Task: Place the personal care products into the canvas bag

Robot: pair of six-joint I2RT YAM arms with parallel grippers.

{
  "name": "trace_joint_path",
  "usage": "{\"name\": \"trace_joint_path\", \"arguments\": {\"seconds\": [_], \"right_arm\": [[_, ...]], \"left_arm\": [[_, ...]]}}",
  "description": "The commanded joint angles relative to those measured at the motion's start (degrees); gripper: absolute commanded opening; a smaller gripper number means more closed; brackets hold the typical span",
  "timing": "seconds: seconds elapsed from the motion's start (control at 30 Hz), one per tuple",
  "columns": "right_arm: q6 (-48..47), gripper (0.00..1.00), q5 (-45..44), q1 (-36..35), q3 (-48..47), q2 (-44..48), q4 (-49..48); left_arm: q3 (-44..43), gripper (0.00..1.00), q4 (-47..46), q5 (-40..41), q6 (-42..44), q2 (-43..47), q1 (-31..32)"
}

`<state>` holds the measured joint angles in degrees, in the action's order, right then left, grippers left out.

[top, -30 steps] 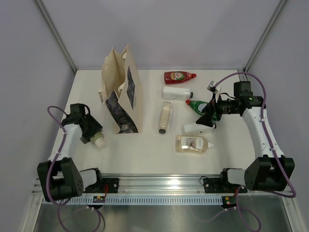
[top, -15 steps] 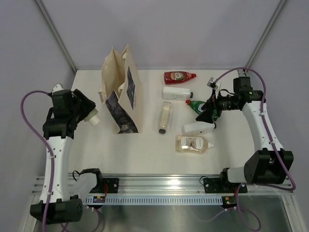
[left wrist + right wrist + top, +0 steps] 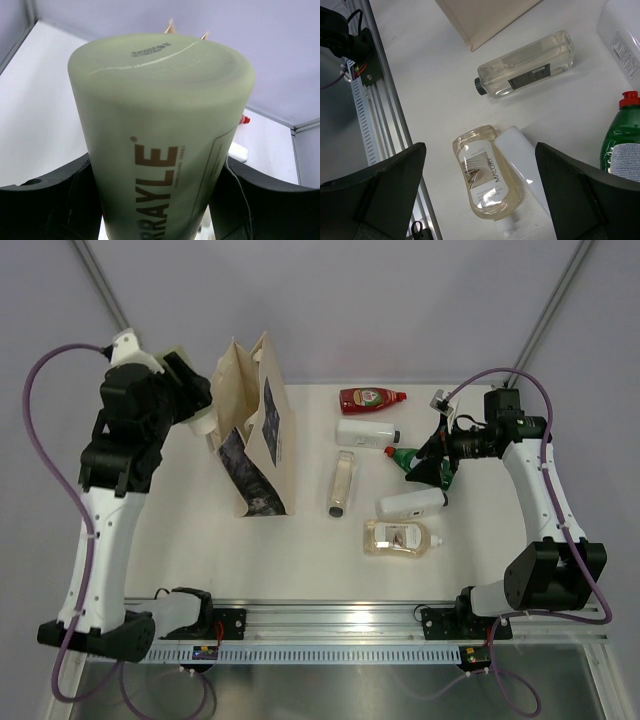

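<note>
My left gripper (image 3: pixel 193 403) is shut on the pale olive bottle (image 3: pixel 160 125) and holds it high, just left of the top of the canvas bag (image 3: pixel 252 440). The bag stands upright and open at the back left. On the table lie the red bottle (image 3: pixel 372 399), the white bottle (image 3: pixel 366 432), the green bottle (image 3: pixel 409 457), the slim clear bottle (image 3: pixel 341 483), the white bottle with a grey cap (image 3: pixel 412 503) and the clear amber bottle (image 3: pixel 400 537). My right gripper (image 3: pixel 432 466) is open and empty above the green and white bottles.
In the right wrist view the amber bottle (image 3: pixel 487 172) lies against the white bottle (image 3: pixel 525 165), with the slim clear bottle (image 3: pixel 525 62) beyond and the bag's bottom edge (image 3: pixel 485 15) at the top. The metal rail (image 3: pixel 330 625) runs along the table's near edge.
My left arm has lifted the olive bottle from the front left of the table up and back to the bag's top. My right gripper has risen slightly.
</note>
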<state>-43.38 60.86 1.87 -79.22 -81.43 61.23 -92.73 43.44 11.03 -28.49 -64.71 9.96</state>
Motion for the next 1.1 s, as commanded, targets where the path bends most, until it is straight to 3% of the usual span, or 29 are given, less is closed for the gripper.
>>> {"name": "trace_joint_path", "arguments": {"seconds": [0.0, 0.17, 0.33, 0.53, 0.63, 0.8, 0.9, 1.07], "right_arm": [[-0.66, 0.99, 2.42, -0.02, -2.17, -0.05, 0.99], [1.27, 1.00, 2.77, -0.02, -0.50, 1.09, -1.02], [3.47, 1.00, 3.56, -0.02, 1.43, 2.76, -3.40], [3.47, 0.99, 3.21, -0.02, 2.93, 3.64, -3.40], [3.21, 0.99, 3.12, -0.02, 3.46, 3.65, -3.40], [3.21, 0.99, 3.47, -0.02, 3.46, 2.68, -3.66], [3.21, 0.99, 3.39, -0.02, 2.67, 1.80, -3.31], [3.12, 0.99, 2.86, -0.02, 2.23, 1.01, -3.22]], "left_arm": [[-7.97, 0.00, -14.60, 0.83, 5.11, -7.96, 1.47], [-13.52, 0.00, -21.10, 0.93, 8.10, -19.37, 1.56], [-18.54, 0.00, -21.29, 1.19, 10.64, -27.92, 2.61], [-17.84, 0.12, -21.12, -3.28, 12.50, -33.55, 2.70], [-15.82, 0.22, -21.38, -5.31, 12.06, -33.99, 2.88], [-13.10, 0.61, -21.38, -6.63, 12.14, -34.52, 3.32], [-12.04, 0.76, -21.21, -6.81, 12.32, -34.96, 3.32], [-11.51, 0.83, -20.41, -7.86, 12.58, -36.10, 3.23]]}}
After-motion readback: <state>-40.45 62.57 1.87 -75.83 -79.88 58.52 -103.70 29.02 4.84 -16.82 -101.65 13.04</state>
